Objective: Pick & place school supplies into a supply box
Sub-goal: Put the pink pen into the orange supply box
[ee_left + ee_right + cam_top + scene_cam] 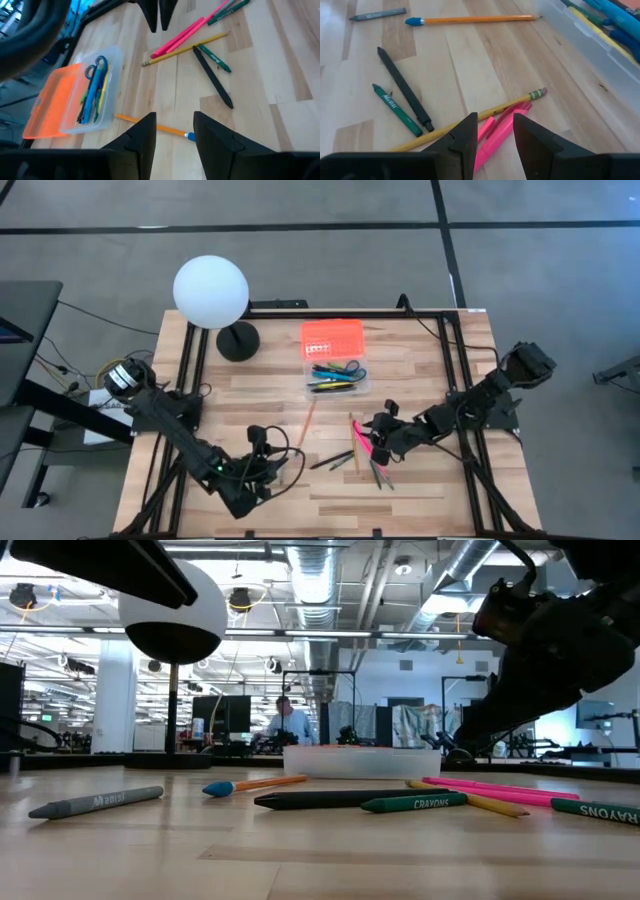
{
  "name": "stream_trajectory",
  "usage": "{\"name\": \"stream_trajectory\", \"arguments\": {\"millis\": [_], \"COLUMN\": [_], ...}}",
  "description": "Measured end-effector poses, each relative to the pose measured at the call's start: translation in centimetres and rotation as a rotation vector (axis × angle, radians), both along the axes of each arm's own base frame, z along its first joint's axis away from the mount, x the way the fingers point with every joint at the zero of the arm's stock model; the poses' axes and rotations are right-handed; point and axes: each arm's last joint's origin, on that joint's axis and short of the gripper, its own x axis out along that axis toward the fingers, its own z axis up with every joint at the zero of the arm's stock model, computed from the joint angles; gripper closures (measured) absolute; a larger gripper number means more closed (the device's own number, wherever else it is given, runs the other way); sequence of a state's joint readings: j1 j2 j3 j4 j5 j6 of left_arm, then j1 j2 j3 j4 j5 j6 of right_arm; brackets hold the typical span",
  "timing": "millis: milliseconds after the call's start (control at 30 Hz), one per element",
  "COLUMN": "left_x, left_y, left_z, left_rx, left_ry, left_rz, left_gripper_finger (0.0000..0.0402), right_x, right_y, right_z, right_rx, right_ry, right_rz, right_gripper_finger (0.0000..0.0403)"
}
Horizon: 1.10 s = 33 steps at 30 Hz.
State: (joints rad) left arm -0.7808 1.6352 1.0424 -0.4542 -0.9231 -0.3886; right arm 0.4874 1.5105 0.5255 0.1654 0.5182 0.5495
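The supply box (335,356) sits at the table's far middle, its orange lid (332,336) open and flat, and its clear base (337,376) holds blue-handled scissors and several pens. Loose on the wood lie an orange pencil with a blue cap (155,128), two pink markers (501,131), a yellow pencil (470,124), a black pen (402,89), green crayons (395,109) and a grey crayon (377,14). My left gripper (172,131) is open, just short of the orange pencil. My right gripper (492,134) is open above the pink markers, one finger on either side.
A white globe lamp (211,292) on a black base (238,340) stands at the far left of the table. Black frame rails (190,370) run along the left and right sides. Bare wood (420,490) lies near the front edge. A person (290,725) sits far back in the room.
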Motion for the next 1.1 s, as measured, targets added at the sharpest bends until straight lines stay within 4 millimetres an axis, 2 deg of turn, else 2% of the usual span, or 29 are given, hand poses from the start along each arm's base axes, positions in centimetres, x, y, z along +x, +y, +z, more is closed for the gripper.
{"name": "stream_trajectory", "arguments": {"millis": [167, 433, 600, 1100], "left_x": [-0.1, -0.2, -0.2, -0.2], "left_y": [-0.1, -0.2, -0.2, -0.2], "left_z": [0.0, 0.0, 0.0, 0.0], "left_rx": [-0.001, -0.009, -0.014, -0.013], "left_ry": [-0.008, -0.011, -0.010, -0.011], "left_rz": [0.003, 0.006, 0.006, 0.007], "left_gripper_finger": [0.0276, 0.0276, 0.0276, 0.0276], "right_x": [-0.1, 0.6, 0.6, -0.2], "right_y": [0.3, 0.6, 0.5, 0.1], "right_z": [0.0, -2.5, -3.3, -4.1], "right_rx": [-0.012, -0.072, -0.090, -0.077], "right_ry": [-0.004, 0.007, 0.028, 0.138], "right_rz": [0.001, -0.018, -0.043, -0.098], "right_gripper_finger": [0.0286, 0.0286, 0.0286, 0.0297]}}
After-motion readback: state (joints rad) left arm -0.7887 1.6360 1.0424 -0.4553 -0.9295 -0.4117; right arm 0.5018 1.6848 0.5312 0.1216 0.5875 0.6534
